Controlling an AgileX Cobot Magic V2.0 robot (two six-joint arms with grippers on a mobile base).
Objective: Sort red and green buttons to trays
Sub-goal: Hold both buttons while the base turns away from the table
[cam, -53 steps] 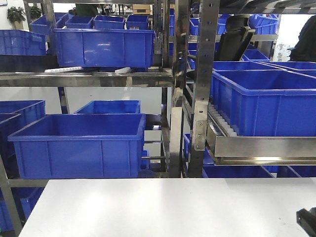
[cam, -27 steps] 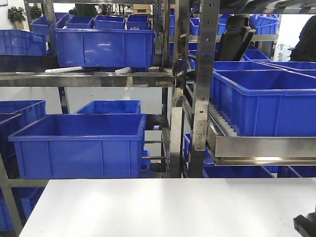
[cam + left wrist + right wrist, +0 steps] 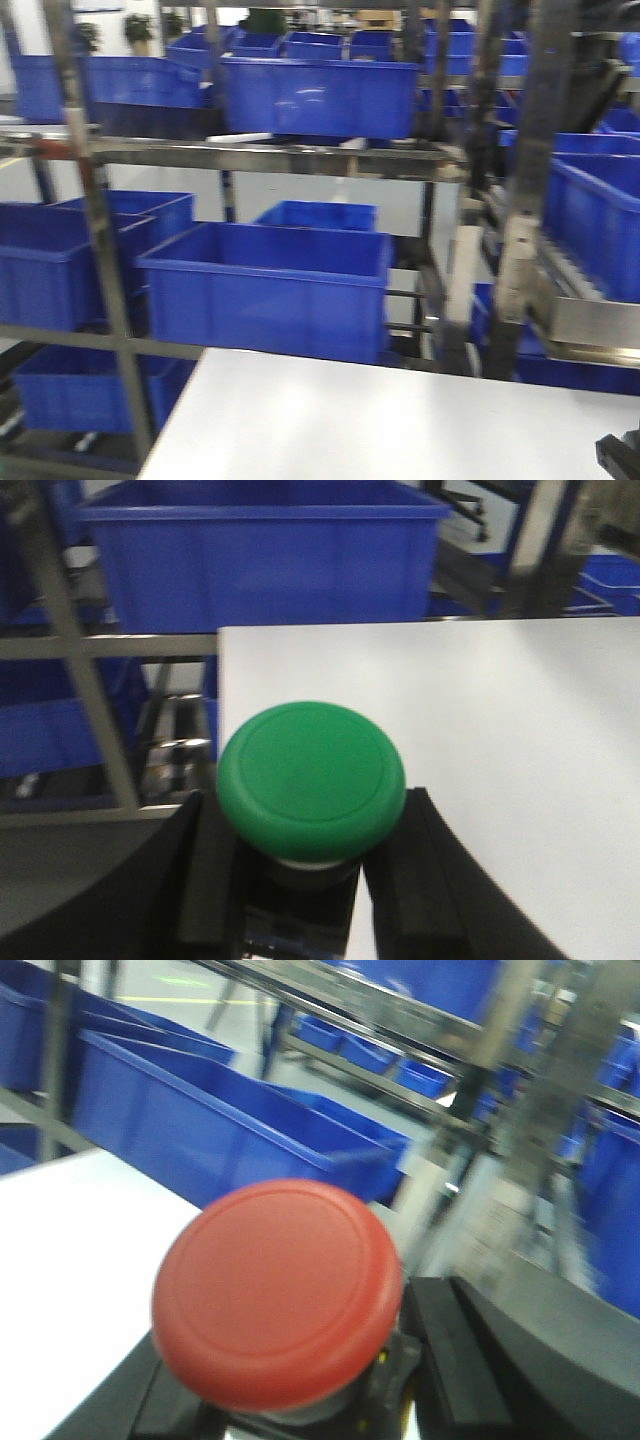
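left claw (image 3: pixel 300 880) clamped on the green button (image 3: pixel 311 780), held over the table (image 3: pixel 500 710) edge. right claw (image 3: pixel 300 1405) clamped on the red button (image 3: pixel 277 1290). blue crates (image 3: pixel 265 290) sit on racks (image 3: pixel 100 250) behind, insides mostly hidden.

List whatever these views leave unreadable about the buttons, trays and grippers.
Trays: in no view; the blurred front view shows only the table and blue crates.
Green button, left wrist view: its base is hidden under the cap, flanked by the fingers and cut off by the bottom edge.
Red button, right wrist view: blurred; the cap covers its base.
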